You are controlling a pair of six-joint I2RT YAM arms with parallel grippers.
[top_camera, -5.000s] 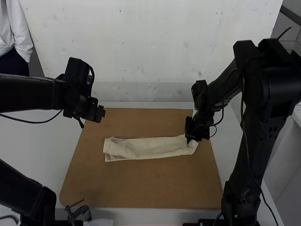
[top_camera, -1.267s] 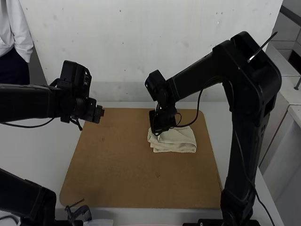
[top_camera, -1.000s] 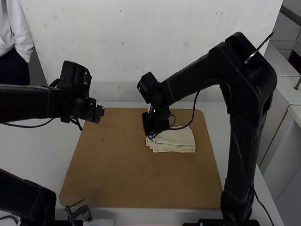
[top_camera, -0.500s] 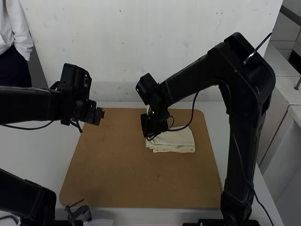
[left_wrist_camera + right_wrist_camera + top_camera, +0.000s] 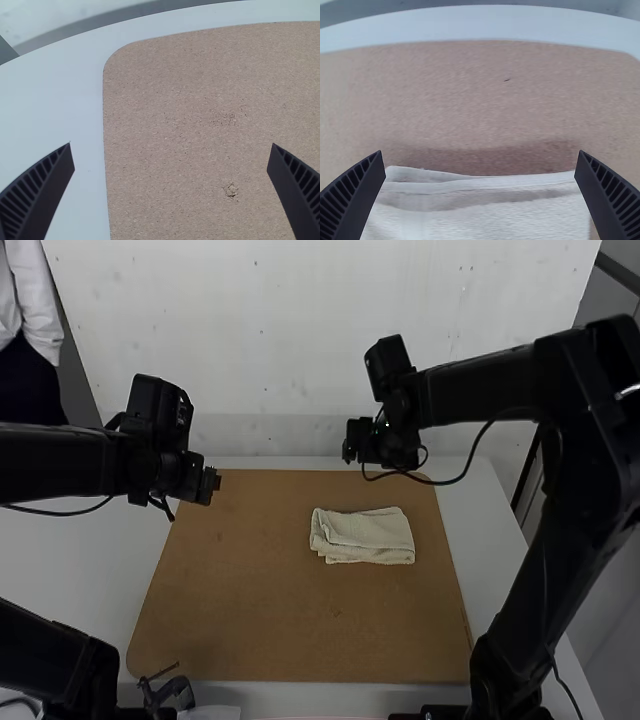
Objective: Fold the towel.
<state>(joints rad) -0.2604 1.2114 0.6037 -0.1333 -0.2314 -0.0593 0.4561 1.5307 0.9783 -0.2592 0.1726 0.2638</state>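
Towel (image 5: pixel 365 538) = folded, layered rect. on the board (image 5: pixel 250 620), R of the board's ctr & a bit twd its far edge (layers slightly uneven at the L end, btw). Board's on the bench (image 5: pixel 80 550). L gripper (image 5: pixel 214 483) nr the board's far L corner, fingers spread wide; R gripper (image 5: pixel 352 444) nr the board's far edge, fingers spread wide too.

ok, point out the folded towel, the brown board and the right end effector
Folded towel (image 5: pixel 364 538): high view, middle of its top layer.
Brown board (image 5: pixel 255 615): high view, bare surface nearer the arms' bases.
Right end effector (image 5: pixel 480 152): right wrist view, midway between its open fingertips.
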